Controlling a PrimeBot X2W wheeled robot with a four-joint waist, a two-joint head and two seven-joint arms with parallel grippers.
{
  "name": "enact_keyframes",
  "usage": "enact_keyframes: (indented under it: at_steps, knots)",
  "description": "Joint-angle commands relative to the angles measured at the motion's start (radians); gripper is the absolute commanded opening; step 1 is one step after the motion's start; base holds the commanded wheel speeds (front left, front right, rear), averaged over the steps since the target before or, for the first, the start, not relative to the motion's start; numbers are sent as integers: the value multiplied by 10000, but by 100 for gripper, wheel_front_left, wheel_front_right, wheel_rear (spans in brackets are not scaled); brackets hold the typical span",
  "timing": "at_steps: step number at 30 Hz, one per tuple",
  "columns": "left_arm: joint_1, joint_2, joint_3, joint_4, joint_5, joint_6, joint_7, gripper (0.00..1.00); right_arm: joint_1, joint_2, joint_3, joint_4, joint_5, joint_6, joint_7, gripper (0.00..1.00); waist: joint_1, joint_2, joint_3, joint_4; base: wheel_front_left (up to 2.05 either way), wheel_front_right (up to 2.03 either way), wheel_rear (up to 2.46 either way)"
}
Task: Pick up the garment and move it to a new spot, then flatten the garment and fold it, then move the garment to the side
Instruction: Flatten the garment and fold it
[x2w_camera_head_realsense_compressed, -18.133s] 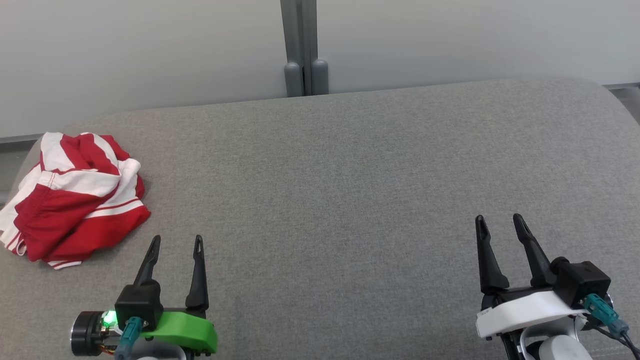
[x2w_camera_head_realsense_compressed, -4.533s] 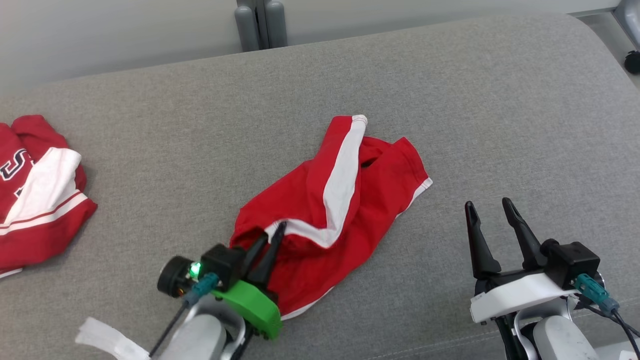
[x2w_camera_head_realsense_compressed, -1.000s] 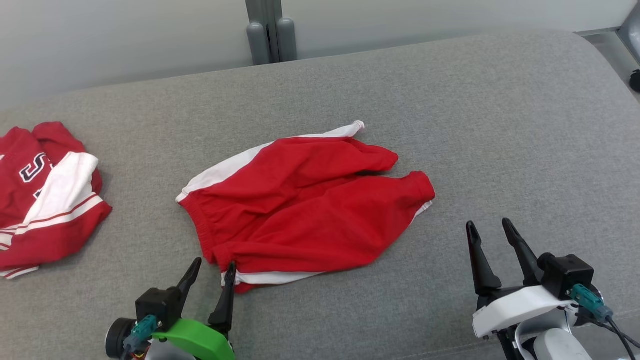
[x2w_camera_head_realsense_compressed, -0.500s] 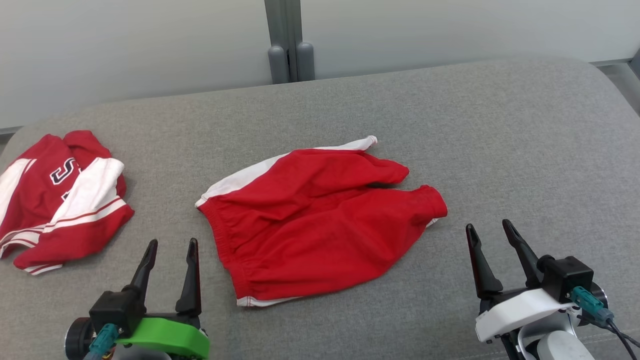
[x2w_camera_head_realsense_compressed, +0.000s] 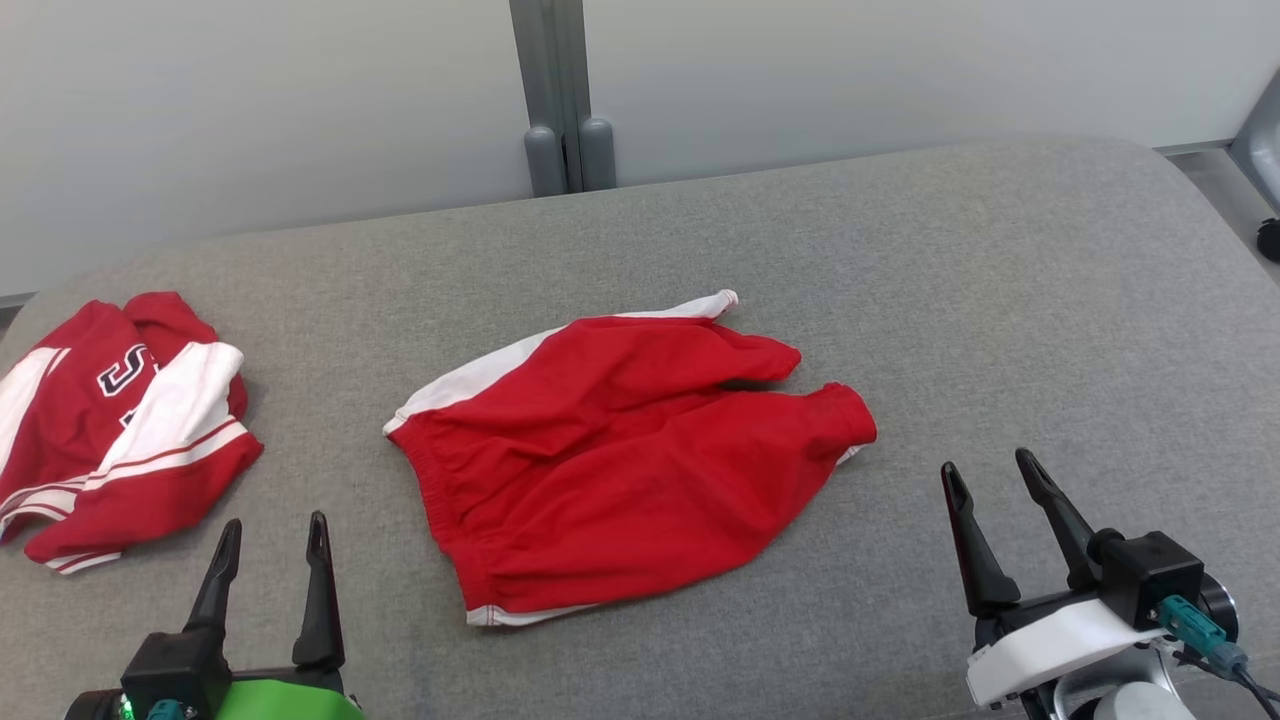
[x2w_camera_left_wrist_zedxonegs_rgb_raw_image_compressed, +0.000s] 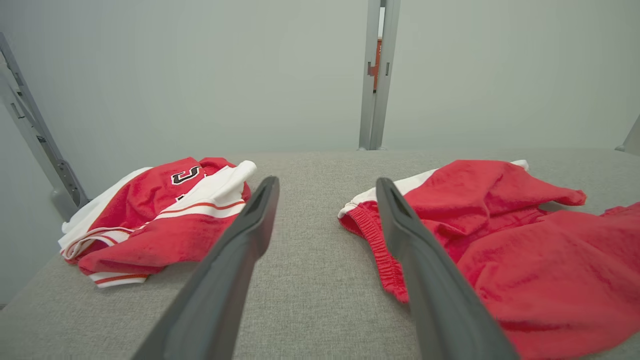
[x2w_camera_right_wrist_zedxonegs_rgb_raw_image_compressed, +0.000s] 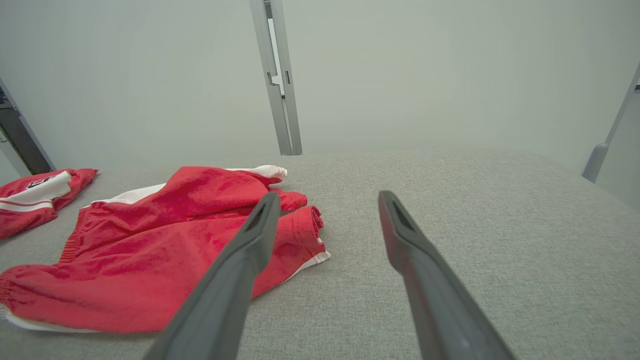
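The garment (x2w_camera_head_realsense_compressed: 620, 450) is a pair of red shorts with white side stripes, spread roughly flat in the middle of the grey padded table (x2w_camera_head_realsense_compressed: 1000, 300), waistband toward the left. It also shows in the left wrist view (x2w_camera_left_wrist_zedxonegs_rgb_raw_image_compressed: 500, 240) and the right wrist view (x2w_camera_right_wrist_zedxonegs_rgb_raw_image_compressed: 165, 240). My left gripper (x2w_camera_head_realsense_compressed: 272, 532) stands open at the lower left, apart from the shorts' waistband, nothing between its fingers. My right gripper (x2w_camera_head_realsense_compressed: 990, 470) is open at the lower right, clear of the shorts' leg ends.
A second red and white garment (x2w_camera_head_realsense_compressed: 110, 430) with a letter print lies crumpled at the table's left edge, also seen as a heap (x2w_camera_left_wrist_zedxonegs_rgb_raw_image_compressed: 160, 220) in the left wrist view. A grey post (x2w_camera_head_realsense_compressed: 555, 100) stands behind the table against a pale wall.
My left gripper has drawn back a little to the lower left. The shorts lie still. The head camera has shifted a little.
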Motion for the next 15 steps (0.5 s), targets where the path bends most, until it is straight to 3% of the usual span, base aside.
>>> enact_keyframes:
  at_steps: [1, 15]
  knots:
    - [200, -15, 110, 42, 109, -87, -31, 100, 147, -42, -26, -78, -81, 5, -32, 100, 0, 0, -26, 6, 0, 0, 0]
    - [227, -222, 278, 270, 306, -278, -32, 100, 231, 24, 22, -36, -115, 5, -32, 100, 0, 0, -64, 159, 0, 0, 0]
